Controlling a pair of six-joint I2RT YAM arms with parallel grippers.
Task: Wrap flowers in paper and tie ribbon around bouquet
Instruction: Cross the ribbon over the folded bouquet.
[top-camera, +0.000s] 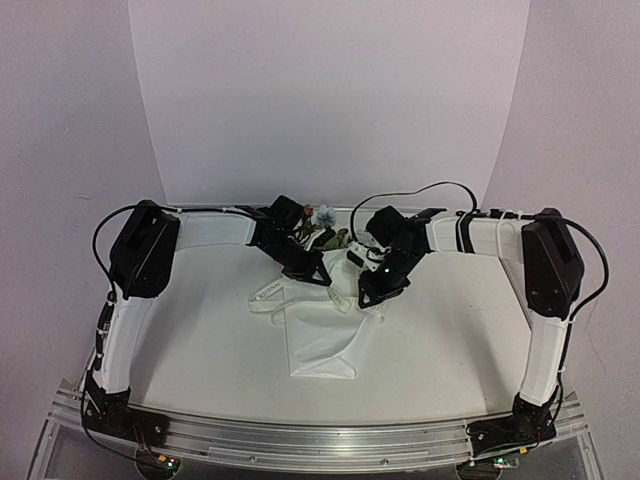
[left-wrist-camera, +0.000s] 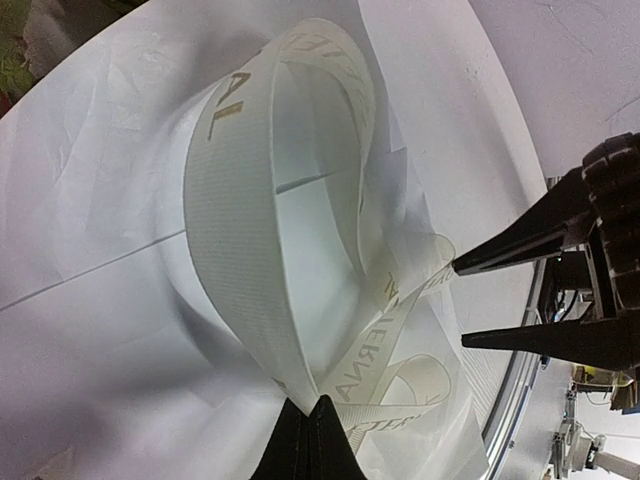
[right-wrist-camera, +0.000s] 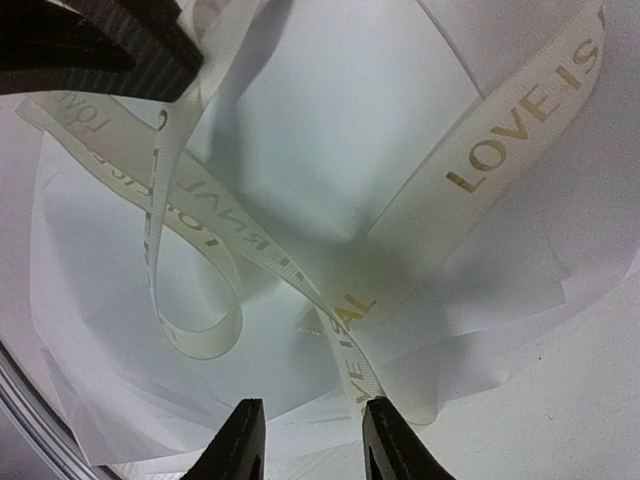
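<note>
The white paper (top-camera: 325, 340) lies crumpled in the middle of the table. The flowers (top-camera: 325, 222) stick out at its far end, between the two wrists. A cream ribbon (left-wrist-camera: 262, 200) with gold lettering loops over the paper (left-wrist-camera: 90, 200). My left gripper (left-wrist-camera: 308, 405) is shut on the ribbon where two strands meet. In the top view the left gripper (top-camera: 316, 274) hangs over the paper's far left part, with the ribbon (top-camera: 268, 293) trailing to its left. My right gripper (right-wrist-camera: 310, 410) is open over the paper (right-wrist-camera: 330, 120). A ribbon (right-wrist-camera: 350, 355) strand runs down beside its right finger (right-wrist-camera: 385, 440).
The right gripper (left-wrist-camera: 460, 305) shows at the right of the left wrist view, a little apart from the ribbon loop. The left gripper's body (right-wrist-camera: 100, 40) fills the top left of the right wrist view. The table's metal front rail (top-camera: 320, 435) runs along the near edge.
</note>
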